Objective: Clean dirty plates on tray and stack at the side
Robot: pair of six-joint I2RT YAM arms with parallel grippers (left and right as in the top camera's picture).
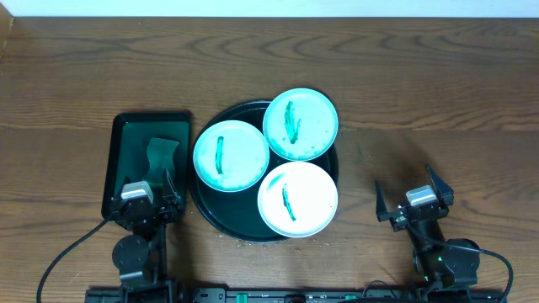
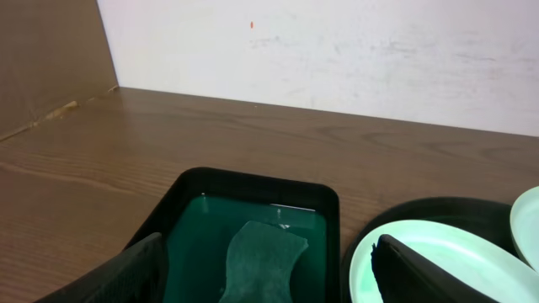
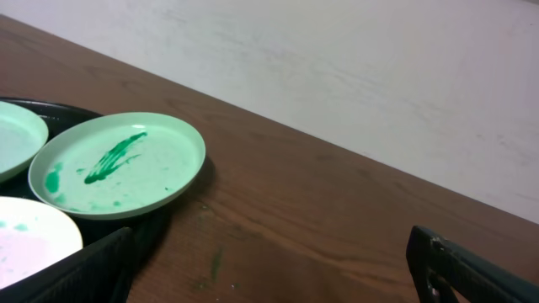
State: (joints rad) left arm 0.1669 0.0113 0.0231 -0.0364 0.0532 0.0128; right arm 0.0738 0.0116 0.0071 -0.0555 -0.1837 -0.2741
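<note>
— Where are the plates [image 1: 229, 156]?
— All three lie smeared on the tray [image 1: 206, 212]; likely light, stiff and slick, so the rim suits pinching. The left gripper [image 1: 149, 182] and right gripper [image 1: 407, 185] gape wide, empty.

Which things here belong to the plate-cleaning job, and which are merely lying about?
Job: left plate, rear plate, front plate, all smeared; round tray; sponge, likely for wiping; rectangular tray holding it.
Lying about: only the wooden table shows.

Overhead top-down; low wrist views sharing tray [image 1: 219, 218].
</note>
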